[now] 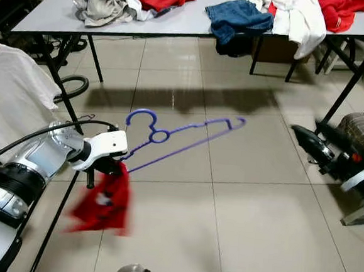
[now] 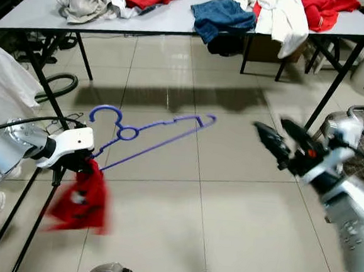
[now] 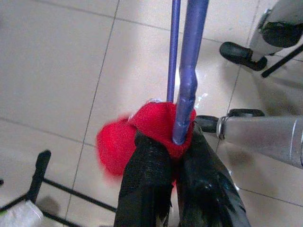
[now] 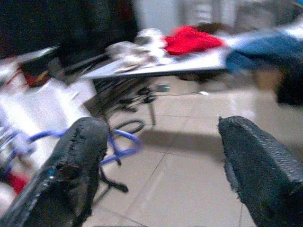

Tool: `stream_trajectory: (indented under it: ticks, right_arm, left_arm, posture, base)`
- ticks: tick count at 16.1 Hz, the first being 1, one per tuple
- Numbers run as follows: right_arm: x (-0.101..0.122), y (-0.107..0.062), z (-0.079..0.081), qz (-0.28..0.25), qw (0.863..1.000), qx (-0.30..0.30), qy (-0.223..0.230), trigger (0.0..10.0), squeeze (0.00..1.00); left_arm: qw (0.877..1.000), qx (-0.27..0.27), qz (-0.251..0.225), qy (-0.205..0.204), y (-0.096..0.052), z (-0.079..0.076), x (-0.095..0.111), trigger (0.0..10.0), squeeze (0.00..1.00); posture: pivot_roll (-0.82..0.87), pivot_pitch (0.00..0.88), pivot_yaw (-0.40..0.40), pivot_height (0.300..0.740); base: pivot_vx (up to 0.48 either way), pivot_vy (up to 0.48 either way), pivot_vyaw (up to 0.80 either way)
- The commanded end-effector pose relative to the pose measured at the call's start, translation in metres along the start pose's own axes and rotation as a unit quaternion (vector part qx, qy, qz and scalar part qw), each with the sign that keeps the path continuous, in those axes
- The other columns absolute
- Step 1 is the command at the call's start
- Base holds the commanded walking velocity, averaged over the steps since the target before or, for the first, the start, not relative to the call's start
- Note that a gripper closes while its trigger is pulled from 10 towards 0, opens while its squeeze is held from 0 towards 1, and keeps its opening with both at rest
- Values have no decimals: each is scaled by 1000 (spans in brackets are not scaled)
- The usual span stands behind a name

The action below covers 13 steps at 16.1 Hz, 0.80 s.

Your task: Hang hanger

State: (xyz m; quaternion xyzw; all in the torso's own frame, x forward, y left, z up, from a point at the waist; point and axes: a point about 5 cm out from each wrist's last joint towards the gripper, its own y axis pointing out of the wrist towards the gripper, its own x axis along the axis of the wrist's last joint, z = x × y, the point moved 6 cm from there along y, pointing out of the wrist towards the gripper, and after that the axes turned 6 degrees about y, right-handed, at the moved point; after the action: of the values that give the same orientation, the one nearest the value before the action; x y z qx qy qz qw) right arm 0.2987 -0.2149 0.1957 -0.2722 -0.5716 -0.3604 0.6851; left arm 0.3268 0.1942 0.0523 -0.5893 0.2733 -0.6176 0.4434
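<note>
The left gripper [image 1: 107, 165] has its fingers pinched on the blue hanger [image 1: 188, 136] and a red cloth [image 1: 104, 202]; the right gripper [image 2: 276, 140] gapes empty. Held at one end, the hanger could twist or slip before reaching the rack [image 1: 59, 88]

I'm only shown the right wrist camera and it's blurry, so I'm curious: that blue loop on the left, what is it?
Observer: The hook of a purple-blue hanger, held out level above the tiled floor.
Operator: Held by what?
Observer: The left gripper, shut on one end of it, with a red garment pinched in too and dangling below.
Operator: And the arm I'm looking along?
Observer: The right gripper is open, holding nothing, off to the hanger's right.
</note>
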Motion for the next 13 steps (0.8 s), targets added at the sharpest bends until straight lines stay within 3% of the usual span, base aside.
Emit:
stream_trajectory:
  ticks: [1,3,4,5,8,9,10,13]
  right_arm:
    - [9,7,19,7,998,51,-35,10000,988]
    - [20,13,33,13,994,88,-66,10000,953]
    - [28,21,48,36,986,134,-91,10000,937]
    - [27,26,59,66,976,173,-116,10000,1000]
    - [19,39,66,115,956,212,-164,10000,1000]
    - [14,41,70,134,948,234,-167,10000,333]
    - [10,43,72,151,942,248,-170,10000,0]
    - [-19,61,67,199,929,248,-188,10000,0]
  left_arm:
    - [1000,4,-9,20,-7,5,8,0,0]
    - [999,-8,-9,42,-9,2,12,0,0]
    - [998,-32,0,59,-12,-3,16,0,0]
    - [996,-45,3,71,-13,-5,22,0,0]
    - [992,-73,16,103,-15,-11,34,0,0]
    - [991,-75,12,111,-13,-12,40,0,0]
    - [990,-76,14,115,-12,-12,41,0,0]
    - [989,-74,22,127,-10,-12,48,0,0]
  posture:
    - [-137,0,84,740]
    - [-139,0,82,740]
    - [-144,0,79,740]
    - [-144,0,78,740]
    - [-146,0,71,740]
    - [-144,0,66,740]
    - [-144,0,66,740]
    - [-135,0,59,740]
  base:
    - [0,0,0]
    - [0,0,0]
    - [0,0,0]
    - [0,0,0]
    - [0,0,0]
    - [0,0,0]
    - [0,0,0]
    - [0,0,0]
